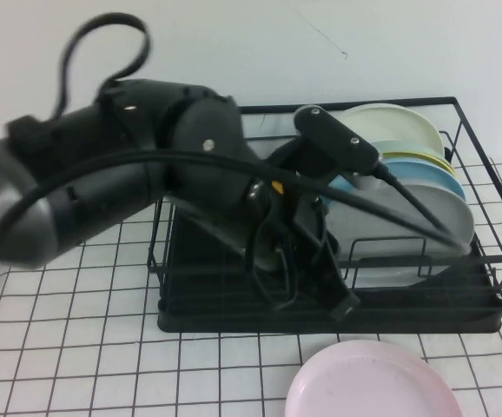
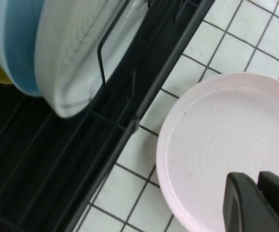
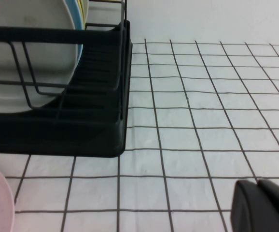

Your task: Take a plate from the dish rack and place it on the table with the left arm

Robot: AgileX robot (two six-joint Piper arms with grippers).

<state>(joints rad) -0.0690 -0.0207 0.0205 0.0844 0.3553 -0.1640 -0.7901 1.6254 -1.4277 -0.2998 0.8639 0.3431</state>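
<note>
High view: plate (image 1: 373,383) lies flat, face-up; left claw (image 2: 258,205) clenched above it; right claw (image 3: 265,205) clenched.

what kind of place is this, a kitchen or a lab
Probably a lab test bench, not a kitchen: a grid cloth table, a plain white wall, a dish rack, a pink plate, with the left gripper above it and the right gripper low.

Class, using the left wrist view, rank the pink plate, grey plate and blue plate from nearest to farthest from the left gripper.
From the left gripper, above the table:
1. Pink plate, flat on the table, right beside it.
2. Grey plate, front of the rack.
3. Blue plate, behind the grey one.
</note>
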